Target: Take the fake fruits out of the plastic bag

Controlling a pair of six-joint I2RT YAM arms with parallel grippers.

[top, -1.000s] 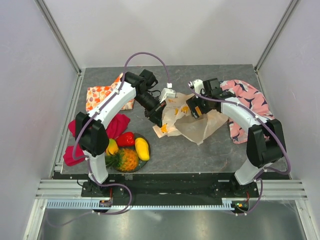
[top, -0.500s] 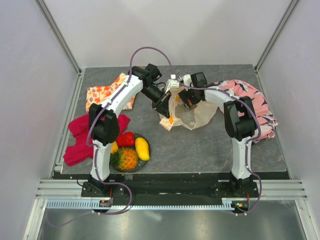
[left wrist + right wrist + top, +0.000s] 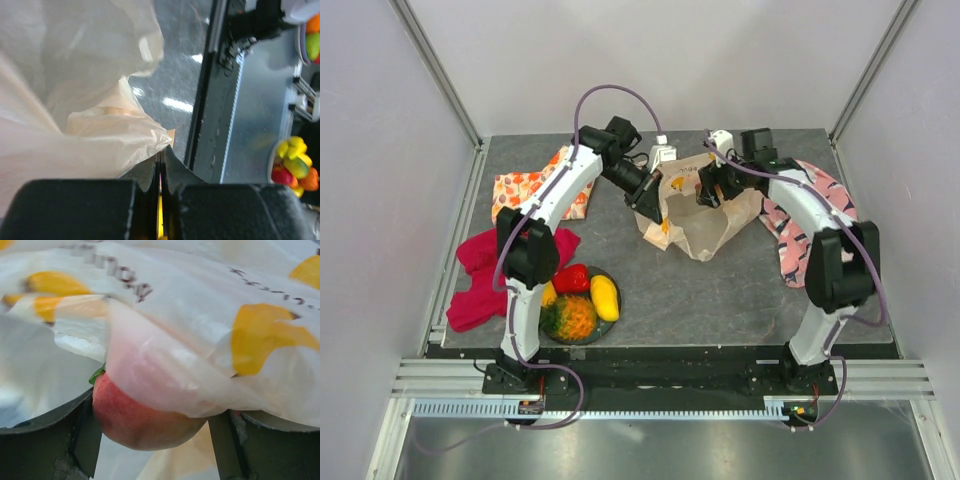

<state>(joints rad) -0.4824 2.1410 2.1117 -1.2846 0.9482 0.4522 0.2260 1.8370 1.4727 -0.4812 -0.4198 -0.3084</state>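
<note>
The cream plastic bag [image 3: 705, 222] printed with yellow bananas lies crumpled at mid-table. My left gripper [image 3: 650, 205] is shut on its left edge, and the film [image 3: 75, 100] bulges past my left gripper [image 3: 161, 155]. My right gripper [image 3: 710, 190] reaches into the bag from the right. Its jaws grip a pink-red round fruit [image 3: 137, 417], half under the bag film [image 3: 200, 340]. The fruit touches both fingers. A pineapple [image 3: 572, 318], red pepper [image 3: 572, 277] and mango [image 3: 605, 297] rest on a dark plate [image 3: 601, 276].
An orange-fruit-printed cloth [image 3: 525, 190] lies at the back left and a red cloth [image 3: 480, 275] beside the plate. A pink patterned cloth [image 3: 815, 205] lies under the right arm. Walls close the table on three sides, and a metal rail [image 3: 660, 380] runs along the near edge.
Both grippers have moved toward the back of the table, and the bag has been drawn along and bunched up between them. The fruits on the plate have not moved.
</note>
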